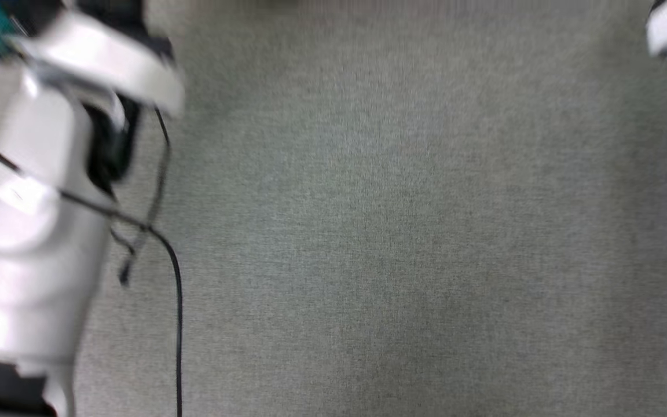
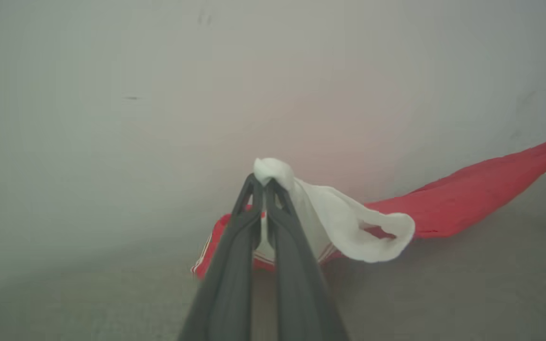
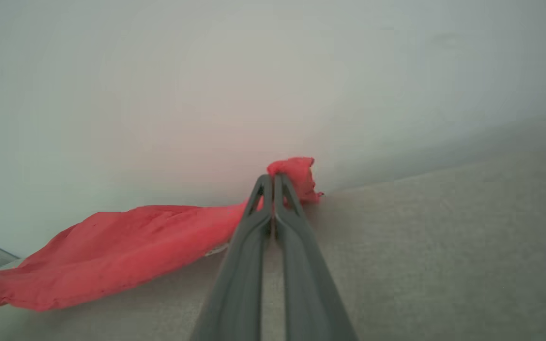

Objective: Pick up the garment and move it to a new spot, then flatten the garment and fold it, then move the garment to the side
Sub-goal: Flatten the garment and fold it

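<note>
My left gripper [image 2: 264, 183] pinches the red jersey [image 2: 472, 192] by its white sleeve [image 2: 349, 222], and my right gripper [image 3: 273, 182] clamps a red corner [image 3: 296, 173]. The cloth sags between them (soft, light, limp, I'd say), so hems and corners suit gripping best.

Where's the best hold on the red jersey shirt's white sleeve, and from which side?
Take the red jersey shirt's short white sleeve at its open cuff rim, coming from the left tool's right in its wrist view: the cuff gapes there.
</note>
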